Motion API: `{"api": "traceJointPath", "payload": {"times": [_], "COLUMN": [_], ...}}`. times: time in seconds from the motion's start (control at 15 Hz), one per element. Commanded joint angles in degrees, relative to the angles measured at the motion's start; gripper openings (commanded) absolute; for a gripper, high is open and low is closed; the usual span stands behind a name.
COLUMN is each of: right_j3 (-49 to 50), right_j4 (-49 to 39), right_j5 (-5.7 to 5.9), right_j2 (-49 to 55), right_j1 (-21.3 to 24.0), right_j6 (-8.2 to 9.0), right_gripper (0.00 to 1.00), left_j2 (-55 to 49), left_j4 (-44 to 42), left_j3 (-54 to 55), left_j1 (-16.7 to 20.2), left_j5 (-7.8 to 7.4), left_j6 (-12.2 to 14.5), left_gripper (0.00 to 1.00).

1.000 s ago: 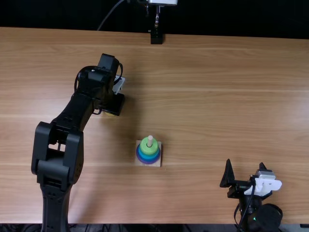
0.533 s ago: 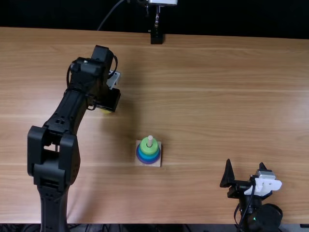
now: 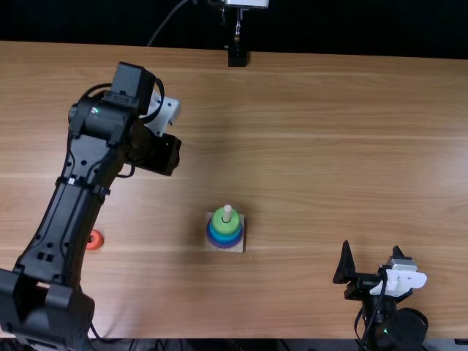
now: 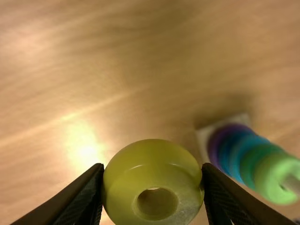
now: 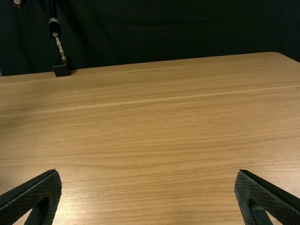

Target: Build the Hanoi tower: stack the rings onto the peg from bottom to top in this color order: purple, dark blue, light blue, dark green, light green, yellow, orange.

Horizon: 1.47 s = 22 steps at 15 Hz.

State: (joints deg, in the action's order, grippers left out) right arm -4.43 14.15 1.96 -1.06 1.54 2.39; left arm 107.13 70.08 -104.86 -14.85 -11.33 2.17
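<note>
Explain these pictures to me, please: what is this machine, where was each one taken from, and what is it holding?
You're seeing two black robot arms at a wooden table. The top view looks steeply down from above the near edge. The other two views come from cameras on the arms' wrists.

The left arm has its jaws closed on a yellow ring. The right arm has its jaws apart with nothing between them.

On the table, a small square base carries an upright peg with five rings. From the bottom: purple, dark blue, light blue, dark green, light green. An orange ring lies partly hidden beneath the left arm.
</note>
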Motion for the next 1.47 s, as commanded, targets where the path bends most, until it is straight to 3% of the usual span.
{"api": "traceJointPath", "payload": {"times": [0.0, 0.33, 0.53, 1.13, 1.4], "right_j3": [3.6, 3.6, 3.6, 3.6, 3.6], "right_j4": [3.9, 3.9, 3.9, 3.9, 3.9], "right_j5": [0.79, 0.79, 0.79, 0.79, 0.79], "right_j2": [1.1, 1.1, 1.1, 1.1, 1.1], "right_j1": [0.6, 0.6, 0.6, 0.6, 0.6], "right_j6": [-0.07, -0.07, -0.07, -0.07, -0.07], "right_gripper": [1.00, 1.00, 1.00, 1.00, 1.00], "left_j2": [-2.3, -3.9, -3.9, -3.5, -3.2], "left_j4": [-0.4, 6.0, 9.8, 9.5, 9.0], "left_j3": [1.6, 0.2, -2.2, -6.5, -6.3], "left_j1": [-4.2, -11.3, -12.7, -19.0, -20.0], "left_j5": [-2.38, -2.06, -1.96, -1.96, -1.96], "left_j6": [-0.2, -0.4, 0.1, -0.4, -0.5], "left_gripper": [0.00, 0.00, 0.00, 0.00, 0.00]}}
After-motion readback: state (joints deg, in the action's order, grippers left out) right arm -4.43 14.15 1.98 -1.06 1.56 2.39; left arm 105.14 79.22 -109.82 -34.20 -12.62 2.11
